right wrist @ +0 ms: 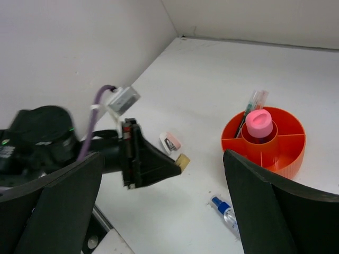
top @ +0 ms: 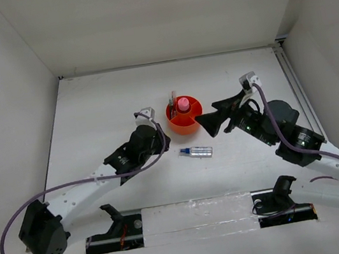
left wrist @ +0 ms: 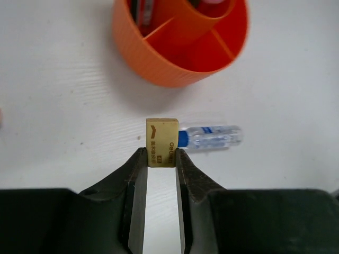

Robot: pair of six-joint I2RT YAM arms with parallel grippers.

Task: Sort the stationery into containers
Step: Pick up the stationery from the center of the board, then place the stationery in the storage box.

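Left wrist view, unlike the top, shows left gripper [left wrist: 160,157] pinching tan cube [left wrist: 161,135]; right gripper [right wrist: 162,155] spread.

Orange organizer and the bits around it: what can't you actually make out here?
- Pens in the orange organizer: blurred in right wrist view, cut by left wrist view's top edge.
- Tan eraser: print too small to read.
- Blue-capped tube: cap partly behind the eraser, left wrist view.
- Stapler: missing from top view, likely under the left arm.

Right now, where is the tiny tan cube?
The tan cube is pinched in the left claw, seen in the left wrist view, short of the orange organizer, blue-capped tube just beyond.
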